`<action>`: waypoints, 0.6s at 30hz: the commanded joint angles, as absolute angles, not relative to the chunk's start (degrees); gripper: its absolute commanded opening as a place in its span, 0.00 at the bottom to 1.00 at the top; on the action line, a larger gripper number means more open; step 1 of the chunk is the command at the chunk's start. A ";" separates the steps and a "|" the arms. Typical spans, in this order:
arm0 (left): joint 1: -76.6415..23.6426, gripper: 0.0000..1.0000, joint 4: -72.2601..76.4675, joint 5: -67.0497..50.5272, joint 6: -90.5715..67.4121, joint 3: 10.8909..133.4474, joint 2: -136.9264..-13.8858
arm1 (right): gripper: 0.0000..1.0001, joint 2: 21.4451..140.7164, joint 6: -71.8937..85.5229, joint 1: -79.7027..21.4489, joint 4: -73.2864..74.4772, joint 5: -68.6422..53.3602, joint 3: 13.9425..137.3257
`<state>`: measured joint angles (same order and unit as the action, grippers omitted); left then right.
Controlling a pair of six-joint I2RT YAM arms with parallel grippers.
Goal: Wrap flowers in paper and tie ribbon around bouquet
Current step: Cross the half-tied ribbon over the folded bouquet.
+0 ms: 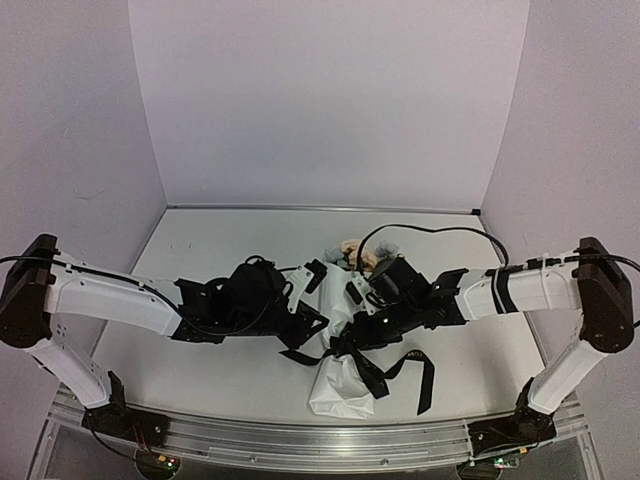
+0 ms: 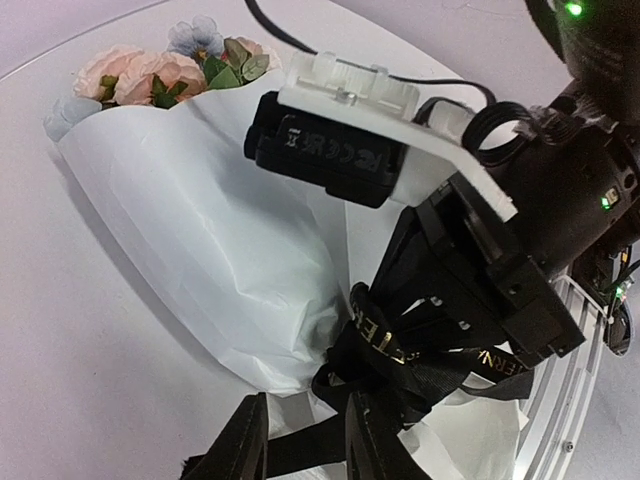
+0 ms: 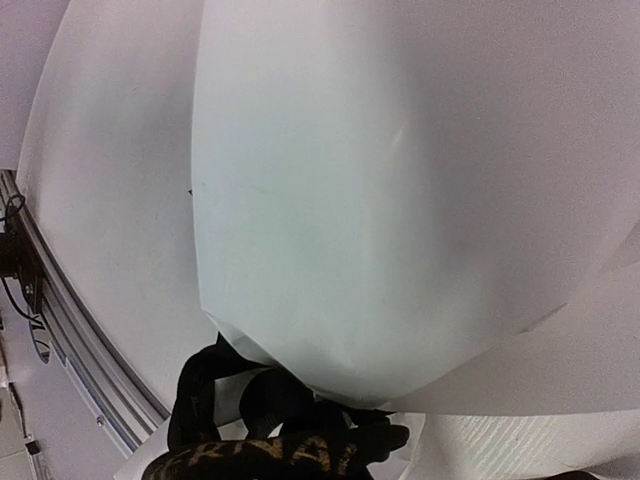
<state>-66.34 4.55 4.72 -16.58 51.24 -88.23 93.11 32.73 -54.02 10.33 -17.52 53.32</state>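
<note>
Nearest the arms' bases, the bouquet (image 1: 338,392) lies on its side on the table (image 1: 220,250), narrow end toward the front rail (image 1: 300,445), probably so that its waist is free all round for tying. Just beyond, the ribbon (image 2: 385,342) bunches around that waist. The left gripper (image 2: 308,442) stands with its jaws part open, a ribbon strand crossing the gap without being clearly pinched; I judge it is lining up for a hold. The right gripper (image 2: 400,318) is closed, lettered ribbon caught at its tips, seemingly to hold the wrap taut against the paper (image 3: 380,200) while the other works. Farthest off, the flowers (image 2: 140,72) peep from the cone's wide mouth, touched by neither arm. Only the top view shows the ribbon's loose tails trailing on the table to the right of the cone. Only the left wrist view shows the blooms closely and the gap between the left fingers. The right wrist view is almost filled by white paper, with ribbon at its lower edge and no flowers.
</note>
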 commanded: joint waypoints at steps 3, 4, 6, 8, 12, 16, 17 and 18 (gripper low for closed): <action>-65.57 0.27 7.97 4.30 -18.68 51.87 -90.76 | 0.00 89.75 30.34 -53.80 9.60 -18.24 53.44; -65.39 0.26 7.94 4.10 -18.60 51.94 -90.99 | 0.00 89.86 30.32 -53.84 9.65 -18.25 53.41; -64.83 0.24 7.44 3.69 -18.13 52.17 -91.36 | 0.00 89.90 30.16 -53.79 9.66 -18.11 53.19; -63.95 0.24 7.54 3.31 -17.86 51.62 -91.16 | 0.00 89.83 29.79 -53.81 9.56 -18.01 52.69; -61.68 0.20 8.10 0.52 -17.41 50.96 -91.17 | 0.00 90.00 29.06 -53.76 8.50 -18.46 52.15; -60.87 0.17 6.46 -2.23 -15.94 52.63 -92.63 | 0.00 90.26 28.77 -53.79 7.82 -19.16 52.26; -60.75 0.16 5.98 -2.84 -15.73 53.07 -93.16 | 0.00 90.33 28.65 -53.82 7.59 -19.10 52.22; -60.60 0.16 5.72 -3.68 -15.55 53.45 -93.78 | 0.00 90.41 28.58 -53.79 7.37 -19.15 52.21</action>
<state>-61.00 5.69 0.57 -17.39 51.20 -91.70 91.46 29.85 -54.02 9.76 -18.59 52.31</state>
